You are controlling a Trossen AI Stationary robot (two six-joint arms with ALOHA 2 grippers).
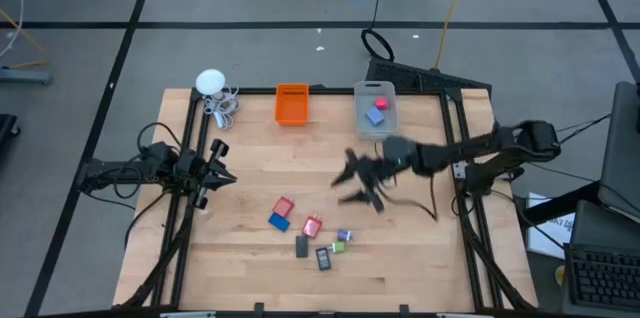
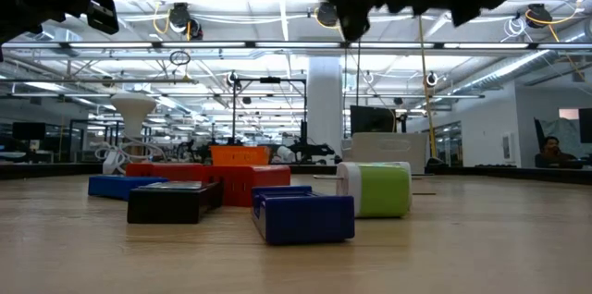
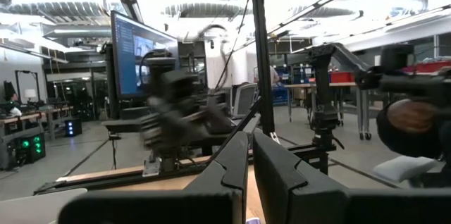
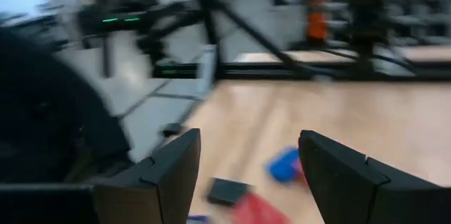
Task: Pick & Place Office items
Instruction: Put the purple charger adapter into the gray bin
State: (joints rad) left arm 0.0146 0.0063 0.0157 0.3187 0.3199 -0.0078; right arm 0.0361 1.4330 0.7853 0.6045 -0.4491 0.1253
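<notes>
Several small office items lie loose on the wooden table near its front middle: a red block (image 1: 283, 206), a blue block (image 1: 279, 222), a pink one (image 1: 312, 225), dark flat pieces (image 1: 302, 247) and a green bit (image 1: 338, 247). The low view shows them close up, among them a blue block (image 2: 303, 215) and a green piece (image 2: 384, 189). My right gripper (image 1: 347, 183) hangs open above the table's middle, to the right of and beyond the cluster, with nothing between its fingers (image 4: 250, 146). My left gripper (image 1: 225, 173) waits shut at the table's left edge (image 3: 250, 143).
An orange bin (image 1: 291, 104) and a clear grey bin (image 1: 374, 108) stand at the far edge; the clear one holds a pink block (image 1: 380, 105) and a blue block (image 1: 374, 117). A white round gadget with coiled cable (image 1: 210, 82) sits at the far left corner.
</notes>
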